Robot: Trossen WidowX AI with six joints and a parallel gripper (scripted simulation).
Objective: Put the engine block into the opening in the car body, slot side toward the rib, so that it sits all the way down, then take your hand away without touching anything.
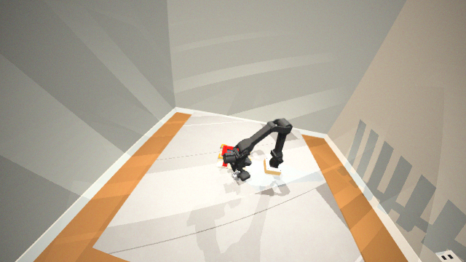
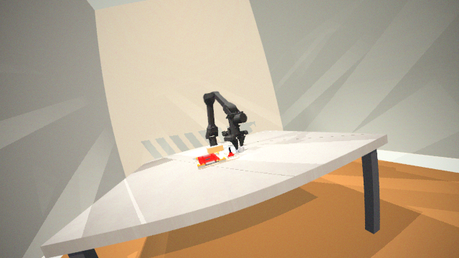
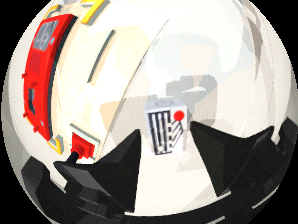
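The engine block [image 3: 162,131] is a small grey-white block with dark slots and a red dot on top. It stands on the table, and also shows small in the top view [image 1: 235,175] and the exterior view [image 2: 242,149]. My gripper [image 3: 165,129] is partly closed, with one fingertip on each side of the block. Narrow gaps show between the fingertips and the block, so it is open. The car body [image 3: 49,65] [image 2: 208,159] [image 1: 227,148], red on a cream base with yellow corners, lies to the left in the wrist view. Its opening and rib cannot be made out clearly.
A red square piece with a black stick [image 3: 82,145] [image 2: 231,154] is at the car body's near end, close to the left finger in the wrist view. A wooden-edged piece [image 1: 272,172] [image 2: 215,149] is at the arm's base. Shadows cross the table.
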